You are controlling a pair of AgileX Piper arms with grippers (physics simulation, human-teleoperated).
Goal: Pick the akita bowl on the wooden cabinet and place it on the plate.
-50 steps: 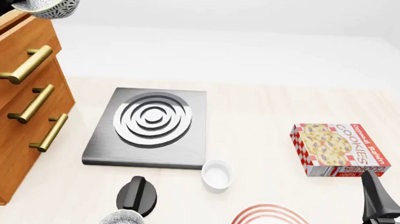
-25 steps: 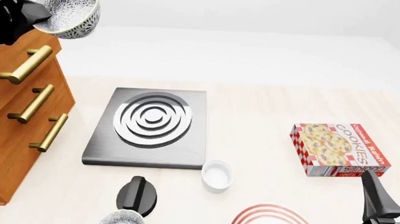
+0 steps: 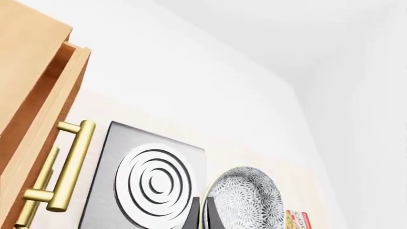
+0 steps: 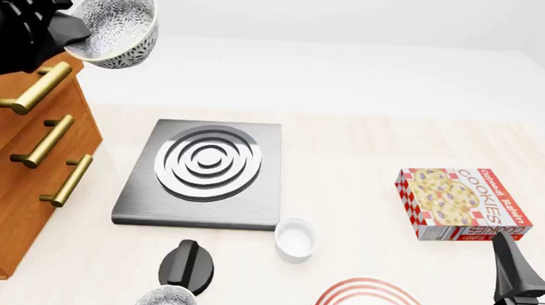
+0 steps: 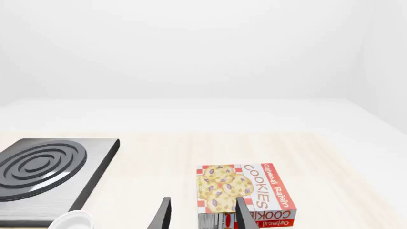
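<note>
I have the left gripper (image 4: 73,35) high in the air, clamped on the rim of the akita bowl (image 4: 120,26). In the left wrist view its two fingers (image 3: 192,218) pinch together at the edge of the speckled bowl, so the grip looks closed on the rim. The bowl is tilted, its opening turned partly toward my front camera, and it hangs clear of everything, just off the top corner of the wooden cabinet (image 4: 18,176), which sits below and to the left of the gripper. Its brass bar handles (image 4: 35,87) run down the cabinet face beneath the gripper.

Below the gripper and off to its right lies the grey burner (image 4: 205,171) with silver rings. Nearer me, well below the gripper, stands a small white ramekin (image 4: 295,237), and beside it a black rounded object (image 4: 187,264) touching a second speckled bowl (image 4: 164,301) at the frame's lower edge. The plate (image 4: 373,303) is only partly in view there, its red rings showing, far from the held bowl.

My right gripper (image 5: 202,214) rests low on the right, fingers parted with nothing between them. Just ahead of it lies the cookie box (image 5: 245,192).
</note>
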